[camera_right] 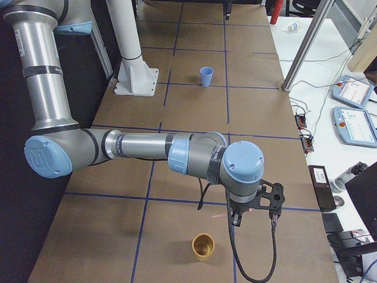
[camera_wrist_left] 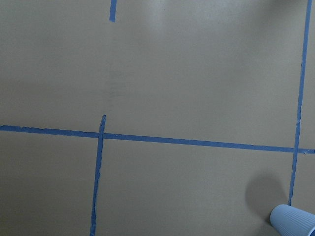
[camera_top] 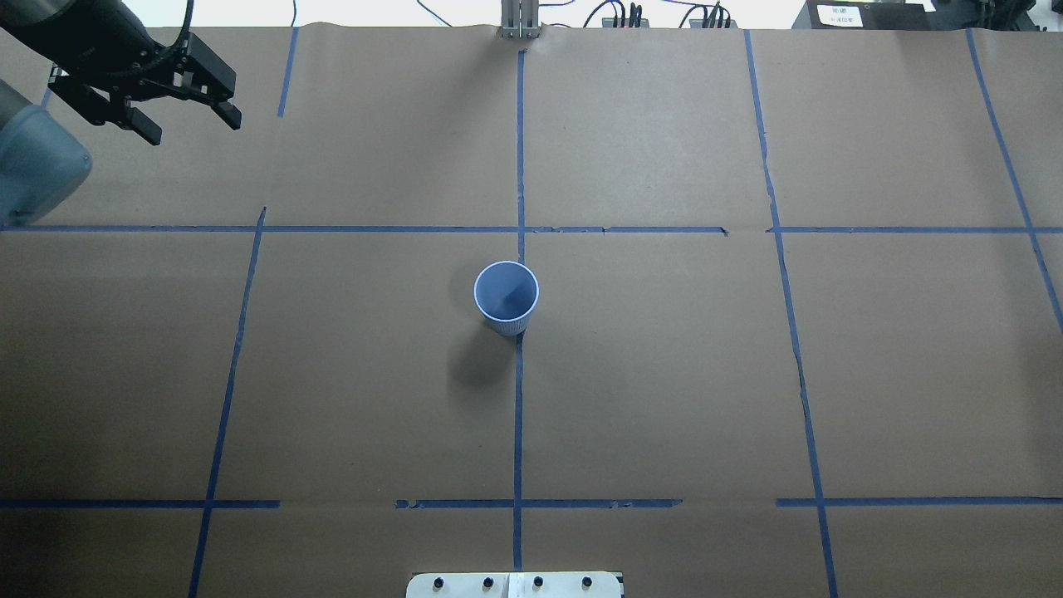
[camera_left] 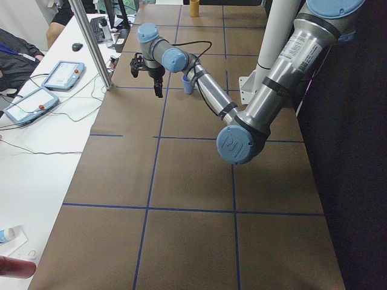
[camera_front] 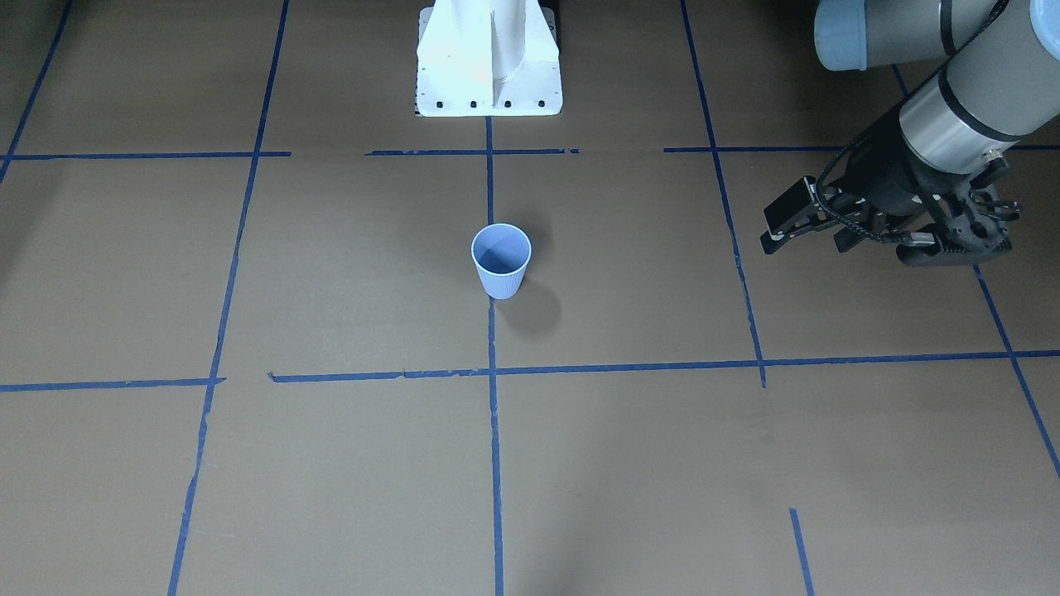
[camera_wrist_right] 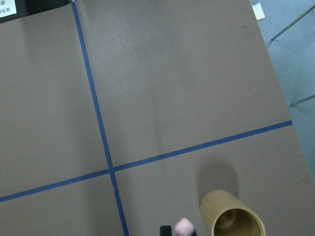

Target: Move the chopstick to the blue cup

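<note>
at the right tool [camera_right: 236,220], the chopstick [camera_wrist_right: 184,227] shows its pink end.

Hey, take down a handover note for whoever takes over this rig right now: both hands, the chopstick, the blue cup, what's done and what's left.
Left hand: open and empty, at the far left of the table, well away from the blue cup.
Right hand: near the table's right end, well above a wooden cup. It is shut on the chopstick.
Chopstick: only its pink end shows, at the bottom edge of the right wrist view, beside the wooden cup.
Blue cup: upright at table centre, empty.
Done: nothing in the blue cup yet.
Left: carry the chopstick across and drop it in.
</note>
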